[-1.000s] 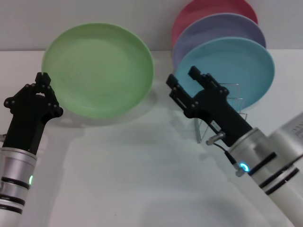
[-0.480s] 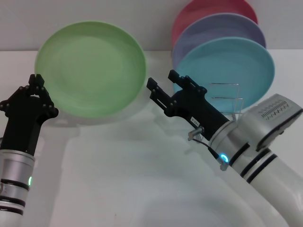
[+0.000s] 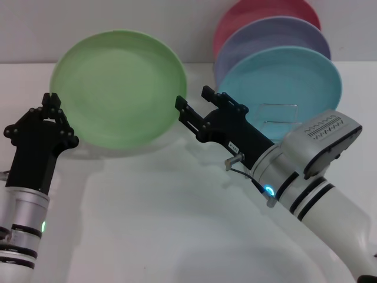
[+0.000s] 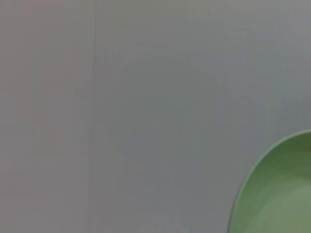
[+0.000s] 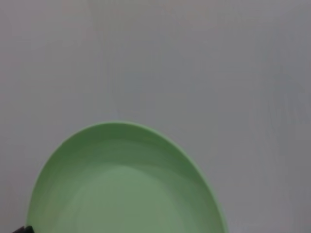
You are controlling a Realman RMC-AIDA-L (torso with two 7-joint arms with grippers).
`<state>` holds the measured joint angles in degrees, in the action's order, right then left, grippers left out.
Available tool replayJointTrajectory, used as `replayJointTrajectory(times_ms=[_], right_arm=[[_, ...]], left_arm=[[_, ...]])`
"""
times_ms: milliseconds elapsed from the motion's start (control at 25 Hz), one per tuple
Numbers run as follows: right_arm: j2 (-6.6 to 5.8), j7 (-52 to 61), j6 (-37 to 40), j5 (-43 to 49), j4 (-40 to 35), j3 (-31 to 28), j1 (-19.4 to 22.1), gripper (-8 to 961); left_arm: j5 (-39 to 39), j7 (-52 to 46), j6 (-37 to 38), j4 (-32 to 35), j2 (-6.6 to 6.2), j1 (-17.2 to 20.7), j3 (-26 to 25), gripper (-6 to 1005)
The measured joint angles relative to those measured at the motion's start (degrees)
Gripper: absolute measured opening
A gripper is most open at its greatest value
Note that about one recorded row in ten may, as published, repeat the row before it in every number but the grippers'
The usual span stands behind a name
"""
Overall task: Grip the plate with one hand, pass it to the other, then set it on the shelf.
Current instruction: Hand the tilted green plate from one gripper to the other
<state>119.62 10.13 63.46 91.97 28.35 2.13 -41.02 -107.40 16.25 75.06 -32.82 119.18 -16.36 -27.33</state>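
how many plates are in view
4: the light-green plate held up by the left gripper; turquoise plate, lavender plate and pink plate standing behind the right gripper. More may be hidden.

Left claw (image 3: 53, 101) clamped on the lower-left rim of the green plate (image 3: 118, 88), holding it up on edge, face toward us. Right claw (image 3: 191, 109) reaches in from the right, fingers spread, tips just at the plate's right rim. Behind it on the white table (image 3: 165, 224): wire rack (image 3: 283, 115) with turquoise plate (image 3: 294, 82), lavender plate (image 3: 265, 35) and pink plate (image 3: 259, 12) standing upright.
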Motion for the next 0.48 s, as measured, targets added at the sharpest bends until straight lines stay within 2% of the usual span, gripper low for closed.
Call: replayJointTrajectory(times_ms=[360,480], right_arm=[[0.0,0.0,-0.9,0.2,0.0,-0.6,-0.6,652],[0.0,0.0,-1.2,0.6,0.0,-1.1,-0.6,606]], left_arm=[[0.2,0.3,0.0,0.0,0.0,0.1,0.1,48],[0.2,0.3,0.5,-0.1,0.0,0.3,0.2,48]])
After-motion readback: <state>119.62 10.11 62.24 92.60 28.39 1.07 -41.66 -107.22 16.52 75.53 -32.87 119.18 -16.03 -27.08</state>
